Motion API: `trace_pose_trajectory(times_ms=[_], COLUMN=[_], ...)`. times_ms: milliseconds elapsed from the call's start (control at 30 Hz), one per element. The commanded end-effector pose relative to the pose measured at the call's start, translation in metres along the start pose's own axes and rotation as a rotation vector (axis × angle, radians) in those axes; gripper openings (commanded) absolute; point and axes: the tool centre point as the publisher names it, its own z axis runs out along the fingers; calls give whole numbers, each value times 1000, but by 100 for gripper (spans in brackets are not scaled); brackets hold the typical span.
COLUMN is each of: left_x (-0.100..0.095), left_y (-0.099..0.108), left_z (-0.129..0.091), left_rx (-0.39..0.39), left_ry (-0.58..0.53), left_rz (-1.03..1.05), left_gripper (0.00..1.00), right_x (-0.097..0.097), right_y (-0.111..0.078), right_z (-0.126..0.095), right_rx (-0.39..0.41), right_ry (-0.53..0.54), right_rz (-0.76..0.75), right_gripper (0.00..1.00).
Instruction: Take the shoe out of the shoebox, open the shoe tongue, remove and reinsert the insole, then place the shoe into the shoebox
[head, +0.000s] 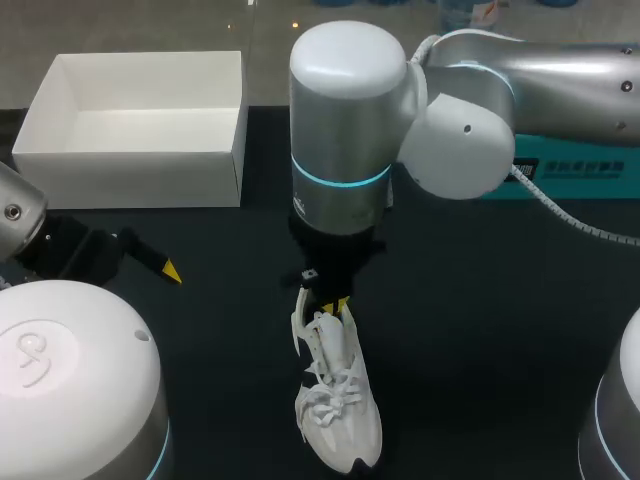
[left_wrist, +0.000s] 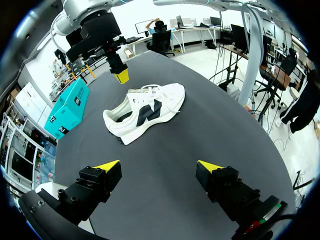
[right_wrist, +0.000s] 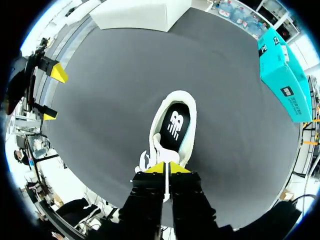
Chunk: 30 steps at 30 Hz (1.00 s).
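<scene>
Shoe (head: 338, 405) lies on the tabletop (head: 480, 350), outside the shoebox (head: 140, 175), its long axis running from our right tool (right_wrist: 169, 169) toward us, toe nearest. That tool is pinched narrow on the tongue (right_wrist: 161, 149). Our left tool (left_wrist: 159, 166) gapes wide, well apart.

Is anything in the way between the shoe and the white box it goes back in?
Nothing lies on the table between the shoe and the shoebox. Only the open left gripper sits close beside that path, near the box's front.
</scene>
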Motion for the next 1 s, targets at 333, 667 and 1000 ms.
trace_pose_trajectory(times_ms=[333, 667, 1000], left_x=[0, 0, 0], left_y=[-1, -1, -1], left_z=[0, 0, 0], left_rx=[-4, -4, -4], left_ry=[1, 1, 1], left_rz=[0, 0, 0], left_gripper=[100, 100, 100], right_x=[-4, -4, 3], right_y=[0, 0, 9], right_z=[-5, -5, 4], right_rx=[4, 4, -147], right_ry=[-18, -18, 100], right_rz=[-209, -209, -889], right_gripper=[100, 100, 100])
